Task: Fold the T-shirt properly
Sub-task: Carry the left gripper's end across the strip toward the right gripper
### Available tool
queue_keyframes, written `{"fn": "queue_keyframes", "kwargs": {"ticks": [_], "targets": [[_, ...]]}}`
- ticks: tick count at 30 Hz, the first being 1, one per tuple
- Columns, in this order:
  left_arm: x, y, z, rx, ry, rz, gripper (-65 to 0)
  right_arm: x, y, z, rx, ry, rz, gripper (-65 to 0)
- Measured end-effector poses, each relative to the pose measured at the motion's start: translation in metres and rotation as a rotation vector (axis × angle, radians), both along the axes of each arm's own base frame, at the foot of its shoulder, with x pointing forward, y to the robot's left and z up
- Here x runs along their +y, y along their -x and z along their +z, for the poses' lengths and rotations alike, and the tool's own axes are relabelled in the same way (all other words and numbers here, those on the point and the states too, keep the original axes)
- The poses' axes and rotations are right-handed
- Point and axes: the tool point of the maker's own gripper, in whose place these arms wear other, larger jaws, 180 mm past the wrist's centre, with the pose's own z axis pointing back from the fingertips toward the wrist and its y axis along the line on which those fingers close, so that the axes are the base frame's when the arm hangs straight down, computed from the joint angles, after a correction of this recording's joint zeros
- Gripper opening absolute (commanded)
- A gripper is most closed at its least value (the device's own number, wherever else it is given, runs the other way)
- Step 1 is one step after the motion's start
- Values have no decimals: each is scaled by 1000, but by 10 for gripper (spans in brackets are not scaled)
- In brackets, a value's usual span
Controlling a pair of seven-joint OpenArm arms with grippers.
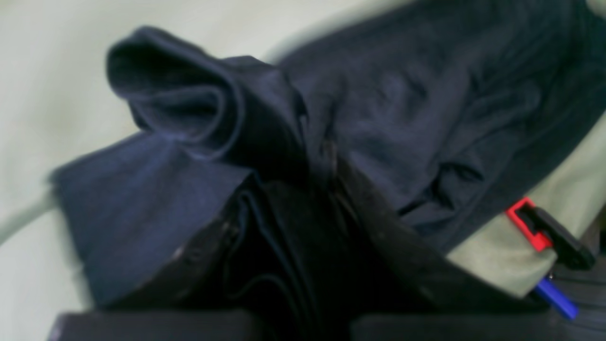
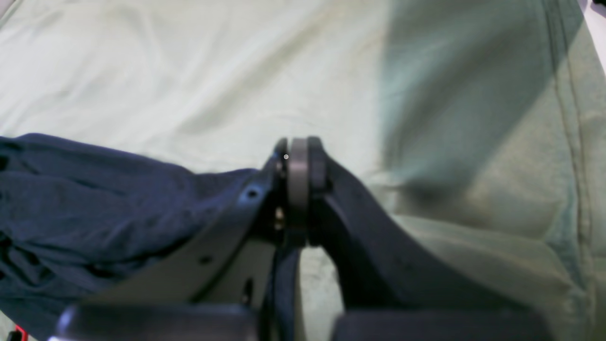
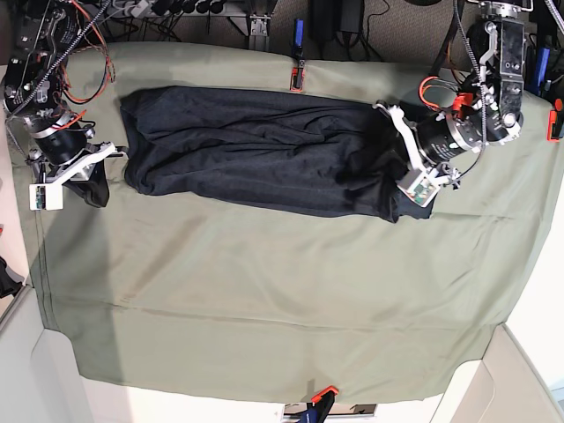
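Observation:
The dark navy T-shirt point(image 3: 256, 150) lies stretched sideways across the far half of the olive-green table cover point(image 3: 264, 300). My left gripper point(image 3: 411, 201) is at the shirt's right end in the base view. In the left wrist view its jaws point(image 1: 329, 158) are closed, with bunched shirt cloth point(image 1: 402, 109) between and over them. My right gripper point(image 3: 92, 188) is at the shirt's left end. In the right wrist view it point(image 2: 298, 189) is shut and empty, with the shirt's edge point(image 2: 94, 199) lying on the table behind the fingers.
Clamps hold the cover at the far edge point(image 3: 297, 77), the near edge point(image 3: 322, 397) and the right edge point(image 3: 553, 119). A red and black clamp point(image 1: 544, 232) shows close to my left gripper. Cables and electronics lie along the far side point(image 3: 79, 35).

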Motion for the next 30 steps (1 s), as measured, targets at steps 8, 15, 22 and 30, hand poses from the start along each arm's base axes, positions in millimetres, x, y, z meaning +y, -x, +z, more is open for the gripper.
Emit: {"fn": "queue_keyframes", "kwargs": {"ticks": [8, 15, 22, 30], "targets": [[-36, 4, -6, -28, 14, -98, -238, 5, 7, -7, 56, -32, 19, -355], [-53, 2, 12, -27, 120, -100, -238, -20, 12, 5, 46, -112, -40, -196], [-75, 4, 39, -43, 296, -117, -238, -6, 30, -13, 120, -128, 5, -196], [-84, 6, 38, -18, 325, -116, -238, 19, 48, -54, 234, -125, 59, -196]]}}
